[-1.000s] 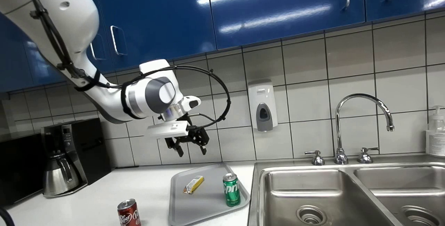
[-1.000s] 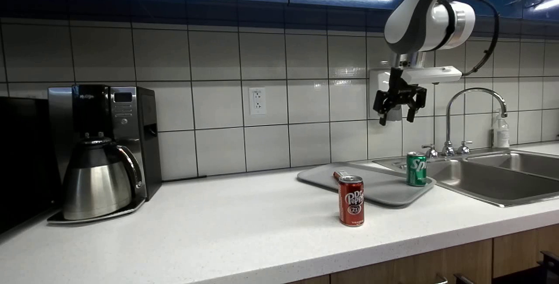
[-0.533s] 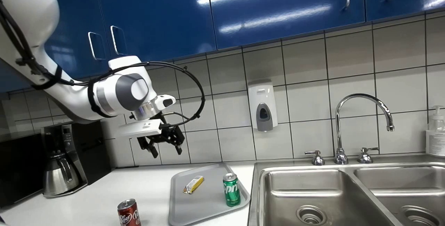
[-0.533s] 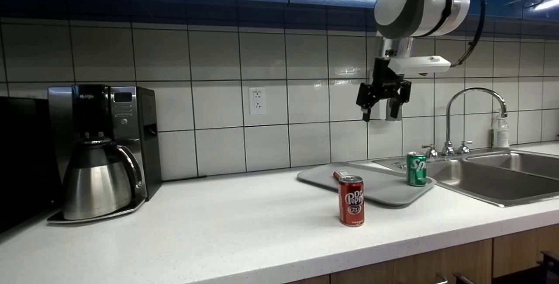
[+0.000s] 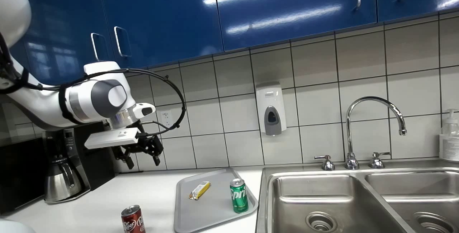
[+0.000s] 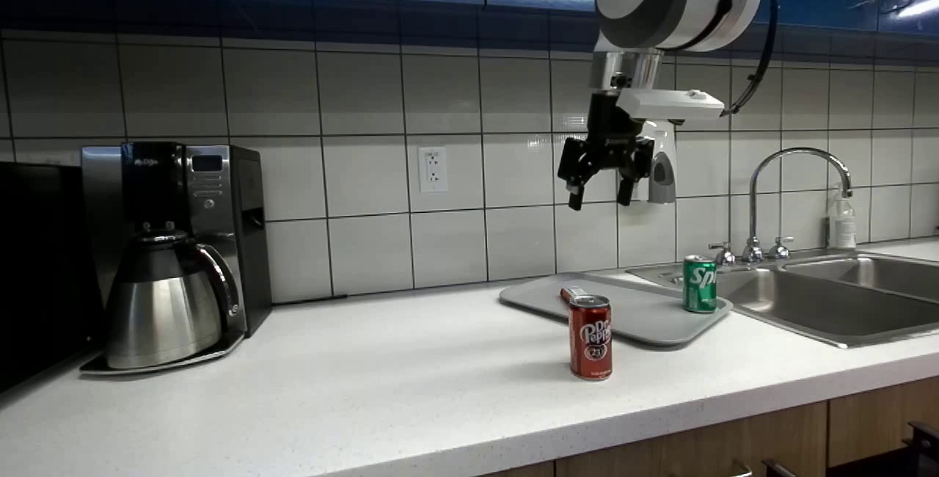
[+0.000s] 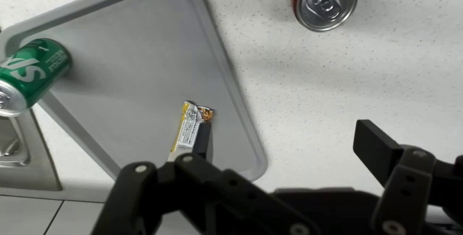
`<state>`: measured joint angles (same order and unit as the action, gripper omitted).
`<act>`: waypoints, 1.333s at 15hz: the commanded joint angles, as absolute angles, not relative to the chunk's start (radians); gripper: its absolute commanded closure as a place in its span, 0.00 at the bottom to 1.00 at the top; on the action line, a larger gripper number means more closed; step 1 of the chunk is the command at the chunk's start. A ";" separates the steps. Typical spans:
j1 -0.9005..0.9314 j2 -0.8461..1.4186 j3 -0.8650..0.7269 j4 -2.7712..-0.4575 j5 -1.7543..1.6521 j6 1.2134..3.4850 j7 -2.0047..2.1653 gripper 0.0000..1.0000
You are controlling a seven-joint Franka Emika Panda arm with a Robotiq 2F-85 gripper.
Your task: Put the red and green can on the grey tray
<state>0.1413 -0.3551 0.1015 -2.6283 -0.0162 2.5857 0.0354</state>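
Note:
The green can (image 5: 239,197) stands upright on the grey tray (image 5: 200,214), near its sink-side edge. The can also shows in an exterior view (image 6: 699,286) and at the left of the wrist view (image 7: 38,67). The red can (image 6: 590,341) stands upright on the counter beside the tray, apart from it. In the wrist view the red can (image 7: 322,3) is at the top right. My gripper (image 6: 600,202) is open and empty, high above the counter. In the wrist view the gripper (image 7: 284,133) has its fingers wide apart, with counter and the tray's corner below.
A yellow-wrapped bar (image 5: 200,190) lies on the tray. A steel sink (image 5: 312,190) with a faucet (image 5: 373,98) borders the tray. A coffee maker with a pot (image 6: 169,301) stands at the counter's far end. Blue cabinets (image 5: 161,14) hang above.
My gripper and arm have moved left in both exterior views, away from above the tray and sink side. The fingers stay open. Both cans, the tray and the bar have not moved.

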 commanded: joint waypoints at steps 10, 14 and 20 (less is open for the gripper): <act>0.222 -0.341 0.279 -2.622 -0.016 2.540 0.182 0.00; 0.211 -0.322 0.300 -2.632 -0.032 2.537 0.218 0.00; 0.201 -0.304 0.292 -2.655 -0.041 2.534 0.237 0.00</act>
<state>0.2193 -0.3008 0.2838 -2.6472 -0.0100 2.5574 0.1976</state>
